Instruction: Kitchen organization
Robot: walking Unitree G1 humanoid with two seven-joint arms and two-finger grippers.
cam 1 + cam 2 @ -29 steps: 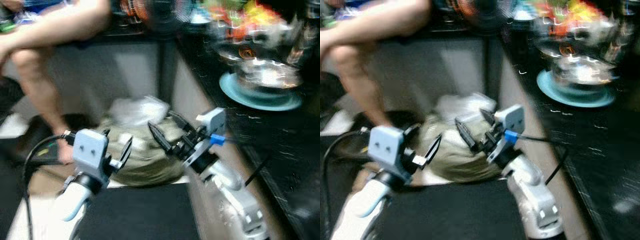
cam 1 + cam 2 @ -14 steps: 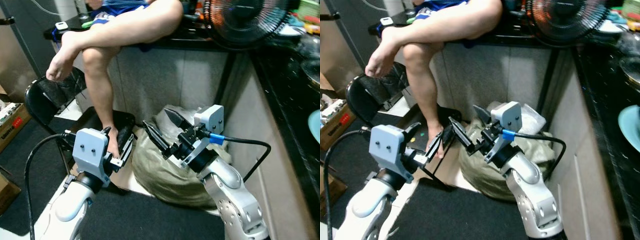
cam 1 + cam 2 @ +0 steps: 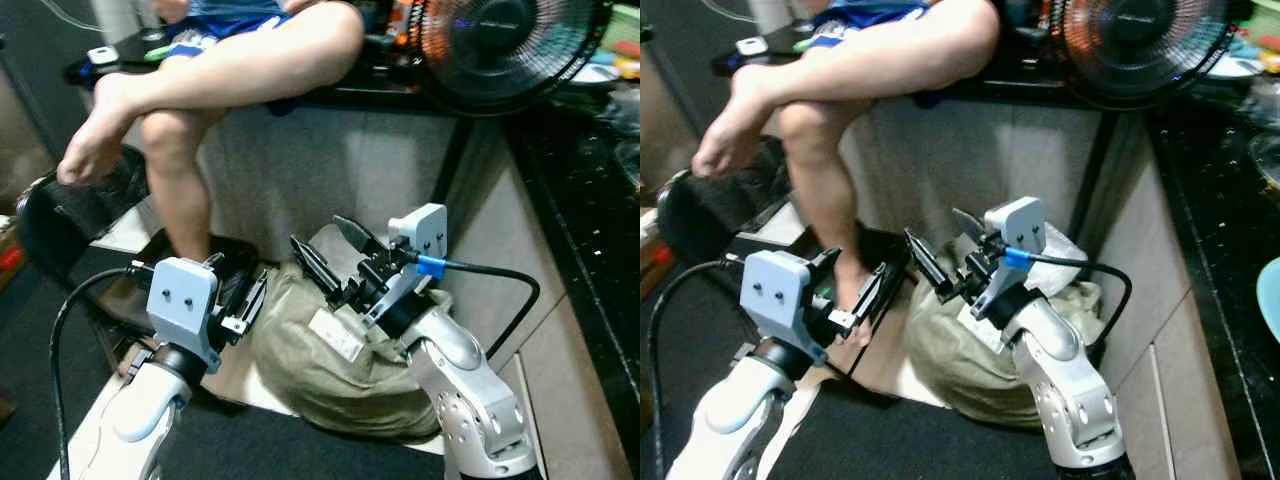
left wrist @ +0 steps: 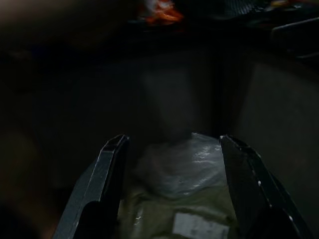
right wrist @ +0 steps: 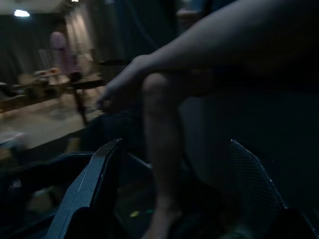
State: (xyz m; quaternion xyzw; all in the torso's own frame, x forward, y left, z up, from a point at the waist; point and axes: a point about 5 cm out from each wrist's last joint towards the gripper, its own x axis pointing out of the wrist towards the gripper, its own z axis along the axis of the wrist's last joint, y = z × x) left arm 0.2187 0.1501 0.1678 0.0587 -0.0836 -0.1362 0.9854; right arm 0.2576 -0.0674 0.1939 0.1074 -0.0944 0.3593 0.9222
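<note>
Nearest the camera, left side: the left gripper [image 3: 243,300] sits low over the floor, its two black fingers spread apart and grasping nothing; a black cable loops from its wrist.
Right side, a little further: the right gripper [image 3: 330,255] is raised above the sack, fingers spread wide in a V, also empty; a blue-ended black cable [image 3: 500,290] runs back from its wrist.
Floor below the arms: a black mat [image 3: 300,455] lies closest, with pale tiles beyond it.
Between and just past the grippers: an olive-green sack [image 3: 330,370] slumps on the floor against the counter base, a white label [image 3: 335,335] on its upper face; the left wrist view shows it framed between that gripper's fingers.
Behind the sack: a crumpled clear plastic bag [image 4: 184,164] rests on top of it, against the grey wall.
Left of the sack: a black chair [image 3: 60,215] stands on the floor.
Above it: a person's crossed bare legs [image 3: 200,90] hang from the counter edge, one foot down near the chair seat.
Right edge: a dark speckled countertop [image 3: 590,200] runs away from the camera.
Far corner: a black fan [image 3: 500,45] stands on the counter.
</note>
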